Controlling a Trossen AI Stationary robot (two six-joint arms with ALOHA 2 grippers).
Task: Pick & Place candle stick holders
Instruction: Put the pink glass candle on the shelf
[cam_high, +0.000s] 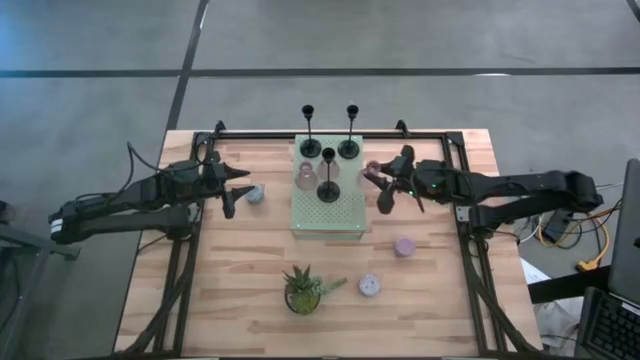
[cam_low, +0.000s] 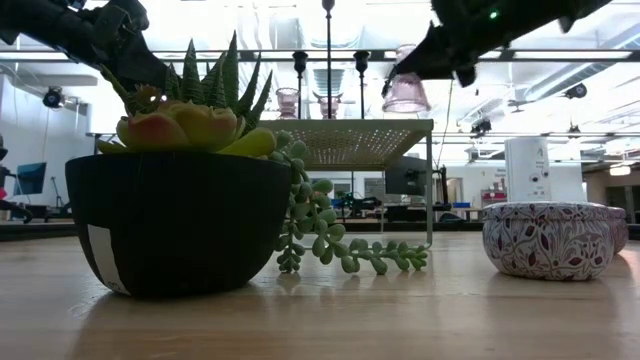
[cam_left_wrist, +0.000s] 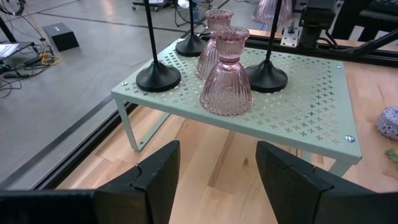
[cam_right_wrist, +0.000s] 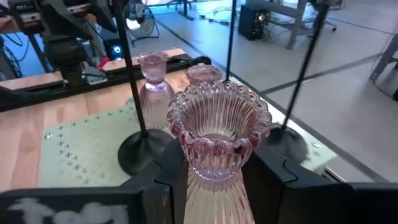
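The left hand hovers over the table just left of the green rack, fingers spread and holding nothing; a small patterned cup sits just beside it. It seems to be waiting clear of the rack so the other arm has room.

On the rack stand 3 black stems and 2 pink glass holders, spread across the far and middle parts, which leaves bare perforated plate nearer the right.

The right hand is clenched around a third pink holder, gripping its ribbed body below the scalloped rim and carrying it upright, lifted beside the rack's right edge, probably for setting down on the free area.

A potted plant and 2 more patterned cups stay on the near table.
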